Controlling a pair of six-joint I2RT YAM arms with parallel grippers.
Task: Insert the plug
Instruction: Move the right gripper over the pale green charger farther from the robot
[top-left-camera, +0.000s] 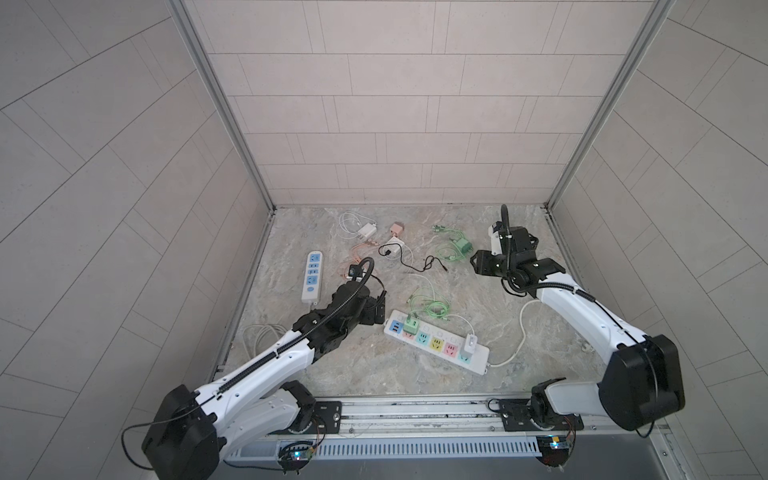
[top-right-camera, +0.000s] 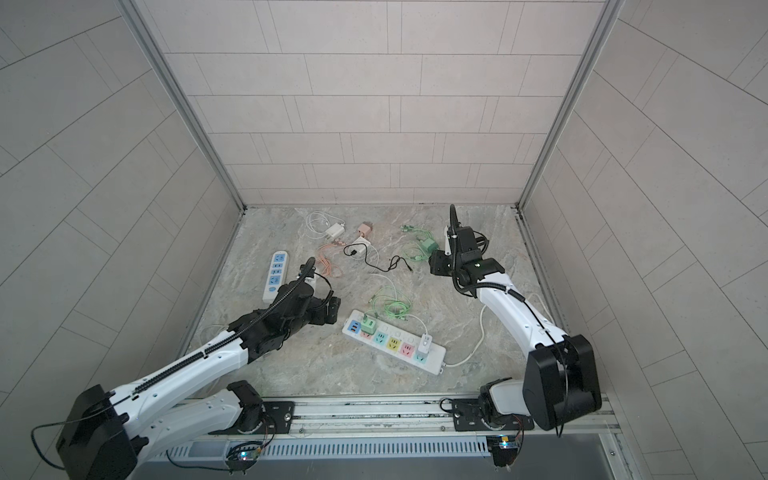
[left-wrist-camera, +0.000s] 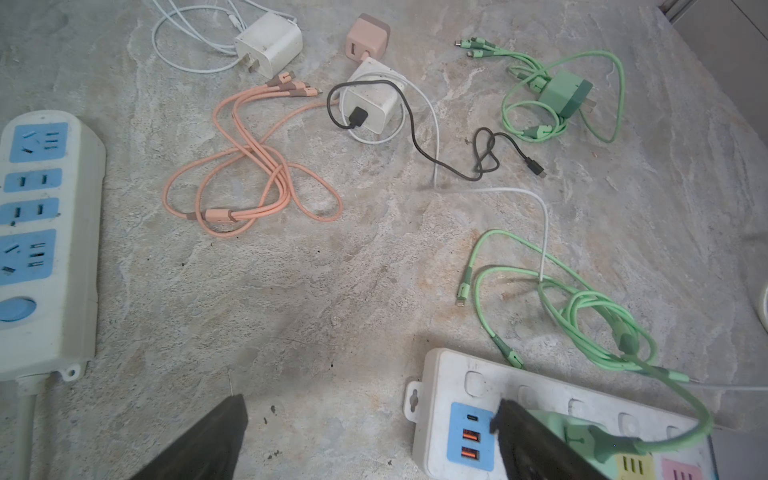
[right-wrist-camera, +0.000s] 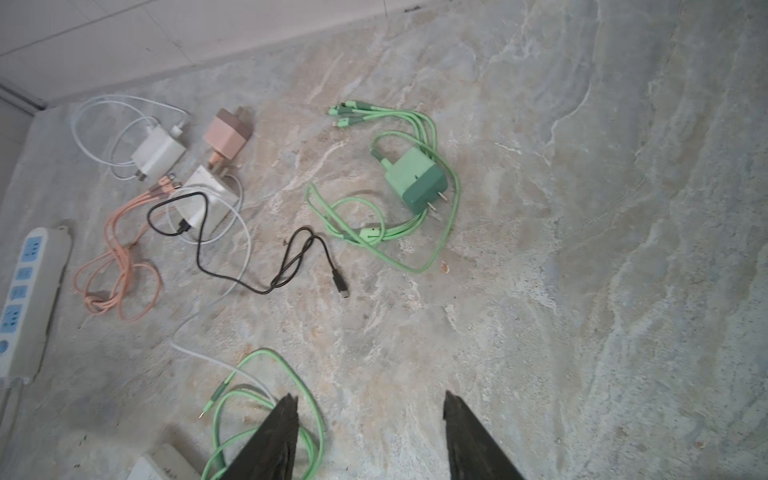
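Note:
A white power strip (top-left-camera: 480, 360) (left-wrist-camera: 440, 374) with coloured sockets lies near the front middle. A green plug (top-left-camera: 411, 326) (left-wrist-camera: 582, 432) and a white plug (top-left-camera: 469, 343) sit in it. A loose green plug (top-left-camera: 463, 246) (right-wrist-camera: 417, 180) lies on its side at the back right among its green cable. My left gripper (top-left-camera: 376, 311) (left-wrist-camera: 368, 409) is open just left of the strip's USB end, one finger over that end. My right gripper (top-left-camera: 478, 262) (right-wrist-camera: 370, 401) is open and empty above the floor, a little short of the loose green plug.
A second strip with blue sockets (top-left-camera: 313, 276) (left-wrist-camera: 45, 232) lies at the left. At the back stand a white charger (left-wrist-camera: 270, 43), a pink charger (left-wrist-camera: 368, 35) and another white charger (left-wrist-camera: 370, 104), with pink (left-wrist-camera: 249, 183), black and green cables spread around.

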